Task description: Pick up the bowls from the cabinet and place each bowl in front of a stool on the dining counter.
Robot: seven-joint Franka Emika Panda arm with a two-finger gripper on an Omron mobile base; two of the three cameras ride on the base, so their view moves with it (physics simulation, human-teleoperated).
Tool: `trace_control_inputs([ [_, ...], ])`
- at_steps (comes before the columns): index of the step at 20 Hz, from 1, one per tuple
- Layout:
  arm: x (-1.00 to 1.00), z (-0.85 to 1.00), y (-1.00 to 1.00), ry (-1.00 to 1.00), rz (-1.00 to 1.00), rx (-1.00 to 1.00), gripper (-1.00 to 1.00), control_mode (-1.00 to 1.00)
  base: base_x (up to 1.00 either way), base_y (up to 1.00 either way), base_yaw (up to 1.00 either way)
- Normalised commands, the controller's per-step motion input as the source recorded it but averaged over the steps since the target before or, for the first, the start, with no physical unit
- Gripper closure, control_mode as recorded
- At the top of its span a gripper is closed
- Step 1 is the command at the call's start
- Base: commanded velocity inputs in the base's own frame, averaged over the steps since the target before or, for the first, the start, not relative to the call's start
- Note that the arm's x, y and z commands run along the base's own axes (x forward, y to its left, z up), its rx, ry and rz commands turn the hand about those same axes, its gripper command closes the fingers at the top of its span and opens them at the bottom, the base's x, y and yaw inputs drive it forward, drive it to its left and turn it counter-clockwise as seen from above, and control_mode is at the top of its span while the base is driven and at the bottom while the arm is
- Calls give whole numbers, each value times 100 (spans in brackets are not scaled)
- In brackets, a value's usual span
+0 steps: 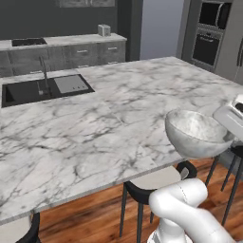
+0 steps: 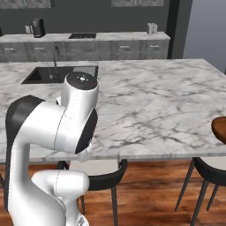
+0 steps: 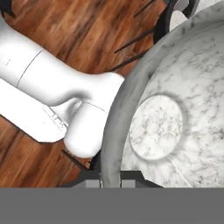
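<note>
One marbled stone bowl [image 1: 197,134] hangs in the air off the near right edge of the dining counter [image 1: 109,118], above a stool [image 1: 156,180] on the wood floor [image 3: 65,39]. The gripper [image 3: 110,177] is closed on its rim (one finger on either side). The reddish-brown bowl [image 2: 219,129] sits at the counter's near right edge.
</note>
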Motion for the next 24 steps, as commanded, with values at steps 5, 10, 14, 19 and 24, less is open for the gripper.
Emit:
trace_control_inputs([
  [5, 99, -28, 0, 3, 3, 0, 100, -100, 0, 0, 0],
  [10, 80, -39, 0, -8, 15, 0, 100, -100, 0, 0, 0],
  [14, 71, -52, 0, -6, 12, -9, 100, -100, 0, 0, 0],
  [19, 90, -62, 0, -1, 4, -16, 100, -100, 0, 0, 0],
  [24, 88, -64, 0, -1, 3, -11, 100, -100, 0, 0, 0],
])
